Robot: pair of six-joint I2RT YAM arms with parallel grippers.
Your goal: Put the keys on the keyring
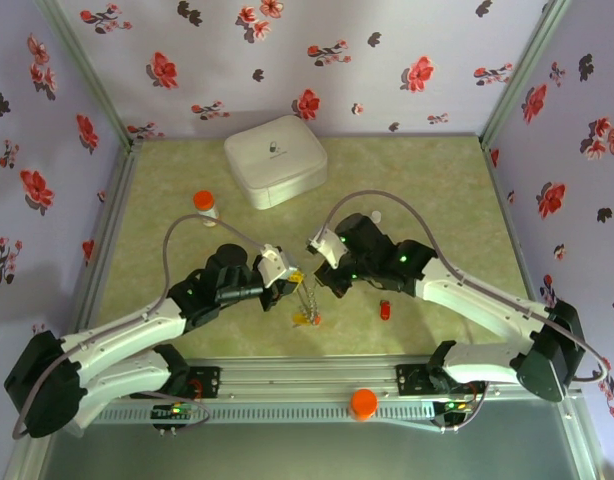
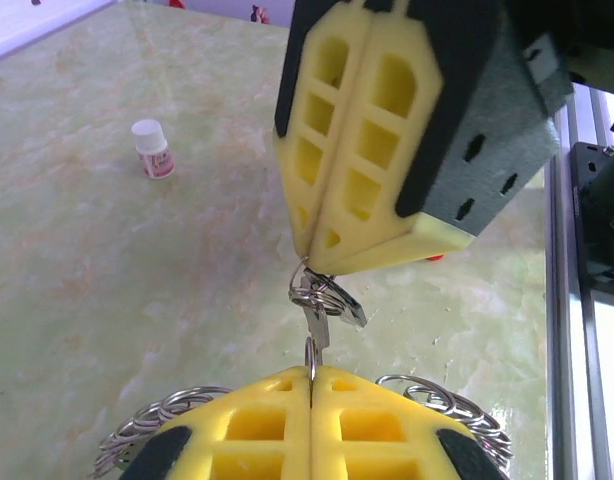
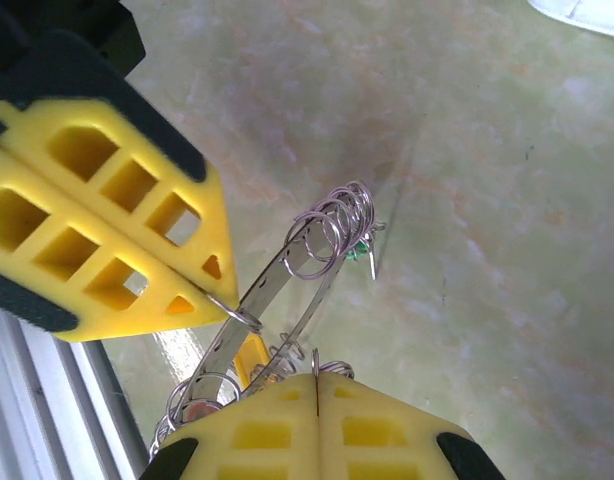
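My left gripper (image 1: 295,277) and right gripper (image 1: 315,268) meet tip to tip above the table's front middle, both shut. Between them hangs the keyring (image 3: 287,270), a thin metal band loop strung with several small split rings. In the left wrist view, my left gripper (image 2: 311,375) pinches one small ring. Above it, the right gripper (image 2: 309,262) pinches a cluster of rings with a bare key blade (image 2: 317,325) hanging from it. In the right wrist view, my right gripper (image 3: 317,378) clamps a thin ring. Keys with green (image 3: 359,250) and yellow (image 3: 249,358) heads dangle from the loop. A red key (image 1: 385,310) lies on the table.
An orange-capped pill bottle (image 1: 204,205) stands at the left. A white rounded case (image 1: 275,160) sits at the back middle. A small white bottle (image 2: 153,148) stands behind the grippers. The aluminium rail (image 1: 307,385) runs along the near edge, with an orange knob (image 1: 363,402) on it.
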